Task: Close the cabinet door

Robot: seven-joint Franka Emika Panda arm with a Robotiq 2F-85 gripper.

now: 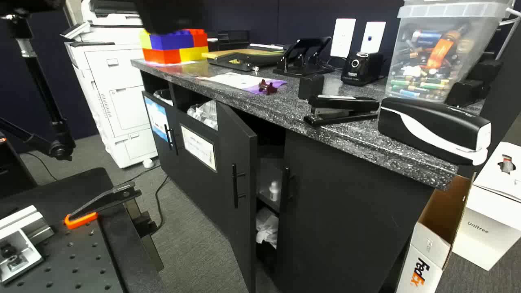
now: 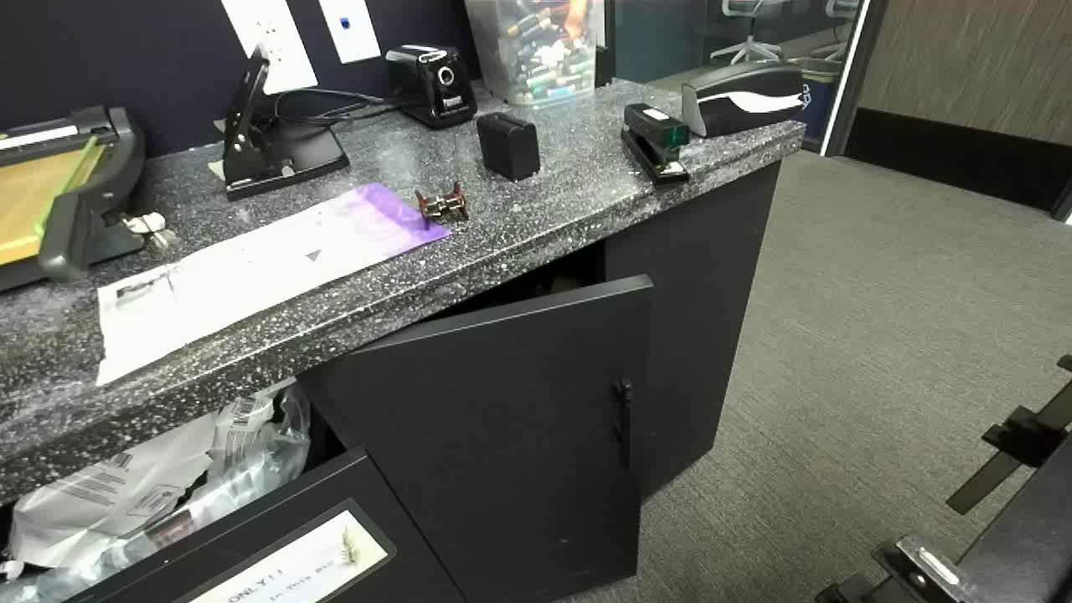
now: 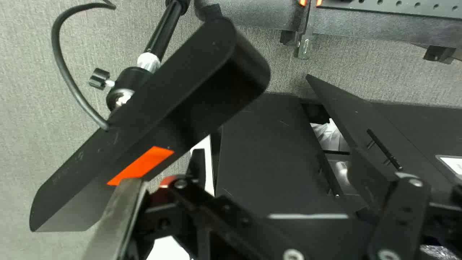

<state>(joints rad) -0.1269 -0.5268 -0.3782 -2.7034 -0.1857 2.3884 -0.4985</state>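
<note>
The cabinet door is a matte-black flat panel with a slim dark bar handle near its free edge. It stands ajar in both exterior views [image 1: 238,150] [image 2: 502,435], swung out from the cabinet front. In the wrist view the cabinet door [image 3: 355,115] is at the right, with its handle [image 3: 384,150] in sight and its upper part overlapped by a gripper finger. My gripper [image 3: 283,171] is open, its blurred fingers spread apart with nothing between them. It is above and in front of the cabinet; contact with the door is not clear. I cannot make the gripper out in the exterior views.
The twin black door [image 1: 350,203] is shut beside the opening. The speckled countertop [image 2: 578,201] overhangs the doors and bears staplers and other office items. A black camera [image 3: 173,108] on a stand is close to the gripper. A perforated black table [image 1: 77,248] stands opposite the cabinet.
</note>
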